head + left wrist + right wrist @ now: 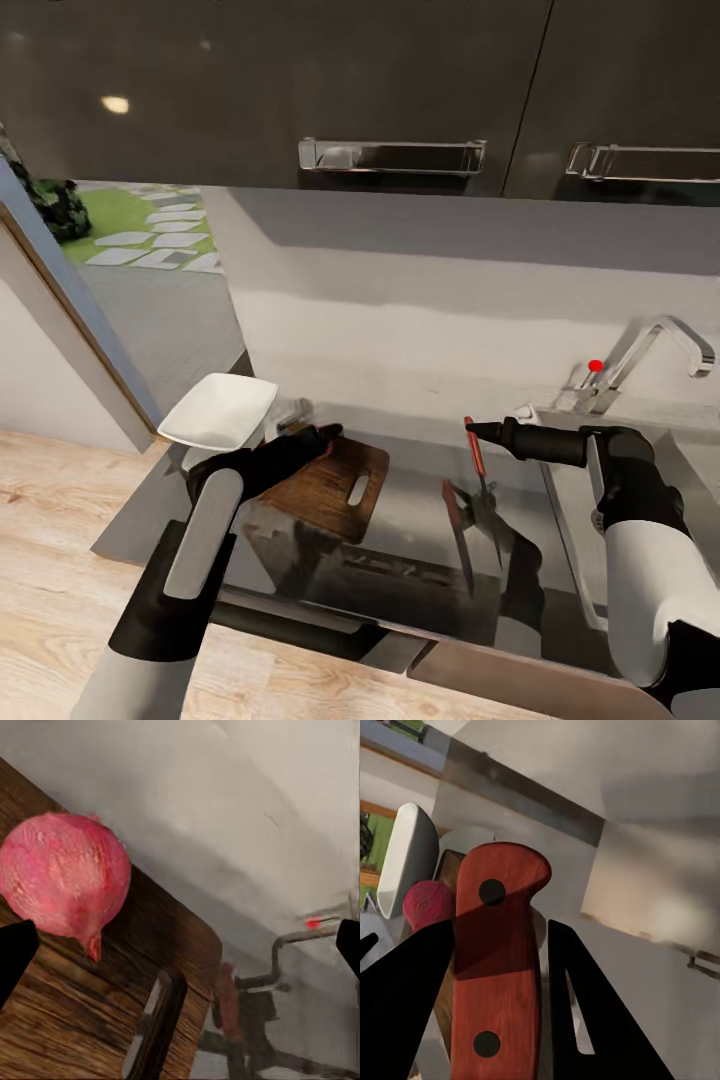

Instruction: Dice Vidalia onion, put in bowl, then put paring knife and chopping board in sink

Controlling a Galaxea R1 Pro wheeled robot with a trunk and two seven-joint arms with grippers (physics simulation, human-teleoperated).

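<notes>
The pinkish-red Vidalia onion (64, 874) rests on the dark wooden chopping board (335, 490), near its far end. My left gripper (325, 432) hovers just over that end, open, its fingers (15, 952) spread wide to either side of the onion. My right gripper (470, 428) is shut on the paring knife (480, 465), holding the red handle (499, 967) with the dark blade pointing down above the countertop (410, 520), right of the board. The white bowl (218, 410) stands left of the board. The sink (568, 490) lies at the right.
A chrome tap (650, 350) with a red knob (596, 366) rises behind the sink. Dark upper cabinets with chrome handles (392, 155) hang above. The glossy worktop mirrors the knife and arm. A doorway and wooden floor are at the left.
</notes>
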